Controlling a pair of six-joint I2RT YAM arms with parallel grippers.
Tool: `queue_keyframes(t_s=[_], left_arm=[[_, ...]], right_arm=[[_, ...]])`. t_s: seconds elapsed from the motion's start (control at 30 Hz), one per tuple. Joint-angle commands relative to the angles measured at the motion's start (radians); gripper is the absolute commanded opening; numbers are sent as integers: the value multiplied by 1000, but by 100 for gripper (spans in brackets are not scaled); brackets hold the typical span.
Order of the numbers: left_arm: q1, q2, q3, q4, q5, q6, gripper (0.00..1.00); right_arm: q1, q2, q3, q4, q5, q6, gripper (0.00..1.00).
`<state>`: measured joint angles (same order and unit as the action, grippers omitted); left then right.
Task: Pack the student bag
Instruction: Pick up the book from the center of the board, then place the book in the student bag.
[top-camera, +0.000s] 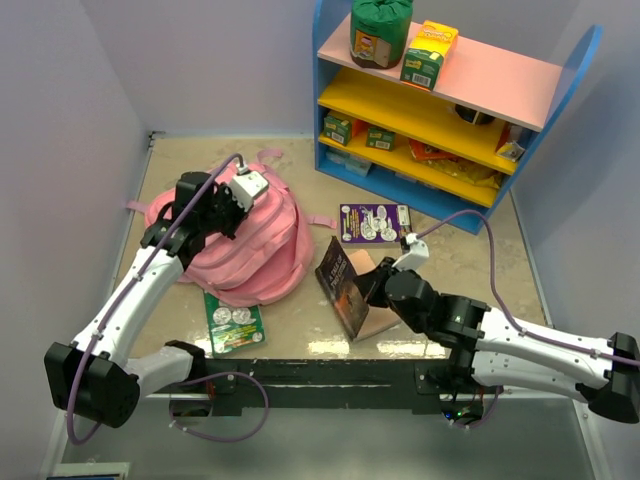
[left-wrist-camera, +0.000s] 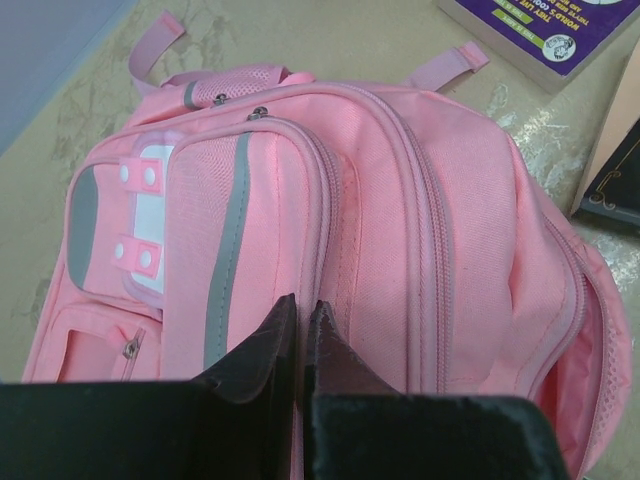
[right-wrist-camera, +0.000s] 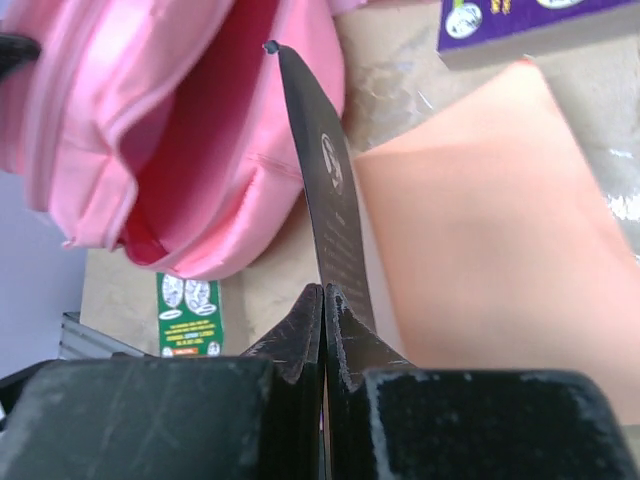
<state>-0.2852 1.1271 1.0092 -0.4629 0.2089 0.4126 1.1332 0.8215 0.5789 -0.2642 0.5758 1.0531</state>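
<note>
The pink student bag (top-camera: 262, 255) lay left of centre on the worktop (top-camera: 470, 275), mouth gaping, with the left gripper (left-wrist-camera: 302, 312) pinched closed on its fabric and the right gripper (right-wrist-camera: 323, 297) clamping the dark cover of an open book (top-camera: 338, 285) just beside it.

Bright even light; soft shadows; wrist views' foreground blurred; perhaps glare on table (top-camera: 290, 335).

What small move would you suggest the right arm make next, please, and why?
Probably ease the dark book leftward toward the open mouth of the student bag. The right fingers are shut on its cover, and the left fingers pinch the bag's fabric.
</note>
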Motion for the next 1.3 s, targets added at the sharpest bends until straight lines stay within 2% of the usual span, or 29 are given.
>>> queue_keyframes(t_s=[0.0,0.17,0.33,0.57,0.87,1.03,1.13,1.27], left_arm=[[21,-43,11,124,-22,-15,0],[24,-56,-6,122,-6,-23,0],[27,-73,-14,129,-6,-26,0],[31,-92,-32,127,4,-32,0],[37,-98,-37,121,15,-26,0],[41,-101,-37,119,21,-32,0],[44,-105,-41,119,20,-26,0],[50,-102,-35,110,26,-14,0]], right_arm=[[-1,-10,158,5,50,-89,0],[-4,82,307,-15,79,-162,0],[-12,183,392,68,45,-246,0],[-27,364,625,132,-10,-360,0],[-26,501,756,220,-92,-409,0],[-27,532,701,261,-131,-372,0],[-48,473,421,395,-128,-285,0],[-82,435,170,402,-120,-58,0]])
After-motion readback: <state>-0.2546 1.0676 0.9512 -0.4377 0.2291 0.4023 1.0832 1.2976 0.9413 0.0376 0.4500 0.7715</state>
